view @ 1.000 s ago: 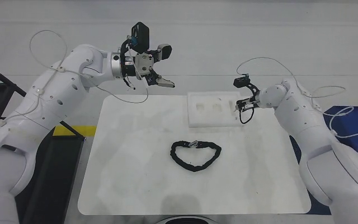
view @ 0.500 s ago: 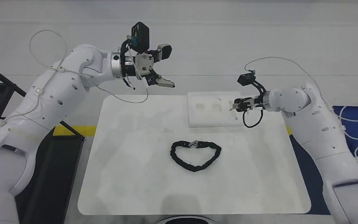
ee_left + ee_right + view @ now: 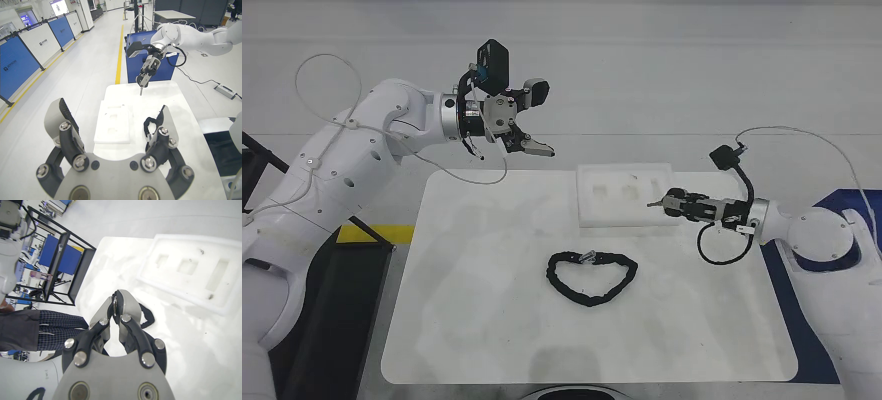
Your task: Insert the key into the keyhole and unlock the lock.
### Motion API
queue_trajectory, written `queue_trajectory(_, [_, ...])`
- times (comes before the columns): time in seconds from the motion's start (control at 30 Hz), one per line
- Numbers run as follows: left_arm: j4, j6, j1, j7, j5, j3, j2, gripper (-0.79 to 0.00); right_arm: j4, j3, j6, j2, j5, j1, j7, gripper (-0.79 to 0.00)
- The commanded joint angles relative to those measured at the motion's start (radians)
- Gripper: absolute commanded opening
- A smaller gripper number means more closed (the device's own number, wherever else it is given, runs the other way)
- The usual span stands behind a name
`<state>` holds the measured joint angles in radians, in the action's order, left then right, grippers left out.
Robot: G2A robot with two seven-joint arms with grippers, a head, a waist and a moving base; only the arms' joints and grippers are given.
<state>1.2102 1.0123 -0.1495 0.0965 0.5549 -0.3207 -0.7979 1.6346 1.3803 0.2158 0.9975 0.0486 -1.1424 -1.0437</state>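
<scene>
A black cable lock [image 3: 591,276] lies in a loop at the table's middle, its metal lock body [image 3: 588,258] on the far side of the loop. My right gripper [image 3: 668,202] is shut on the key [image 3: 653,204] and hovers at the right front corner of the white foam tray [image 3: 627,193]. The key's shaft sticks out of the fingertips toward the left. In the right wrist view the fingers [image 3: 121,302] pinch the key's head, and part of the cable lock [image 3: 147,318] lies beyond them. My left gripper [image 3: 529,143] stands open in the air past the table's far left corner.
The foam tray [image 3: 189,289] has three shallow rectangular recesses. The white table [image 3: 472,300] is bare around the lock. A black frame and blue panels stand off the table's left side. From the left wrist I see the right gripper [image 3: 143,83] holding the key [image 3: 140,92].
The right arm has swung out to the right and risen higher. Its gripper, still holding the key, shifted slightly toward the tray's front edge. The left arm kept still.
</scene>
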Motion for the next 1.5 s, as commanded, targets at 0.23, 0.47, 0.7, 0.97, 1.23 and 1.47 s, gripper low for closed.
queue_trajectory(0.23, [0.000,0.000,0.000,0.000,0.000,0.000,0.000,0.000,0.070,0.085,-0.003,-0.013,-0.069,-0.095,0.036,-0.785])
queue_trajectory(0.47, [0.000,0.000,0.000,0.000,0.000,0.000,0.000,0.000,0.070,0.085,-0.003,-0.013,-0.069,-0.095,0.036,-0.785])
queue_trajectory(0.7, [0.021,-0.048,-0.065,0.005,0.002,-0.012,0.002,0.000,0.070,0.085,-0.003,-0.013,-0.069,-0.095,0.036,-0.785])
queue_trajectory(0.97, [0.073,-0.109,-0.244,0.119,0.142,-0.039,0.017,0.000,0.070,0.085,-0.003,-0.013,-0.069,-0.095,0.036,-0.785])
queue_trajectory(1.23, [0.072,-0.183,-0.367,0.206,0.373,-0.039,0.006,0.000,0.070,0.085,-0.003,-0.013,-0.069,-0.095,0.036,-0.785])
queue_trajectory(1.47, [0.011,-0.163,-0.409,0.220,0.401,-0.024,-0.042,0.000,0.070,0.085,-0.003,-0.013,-0.069,-0.095,0.036,-0.785])
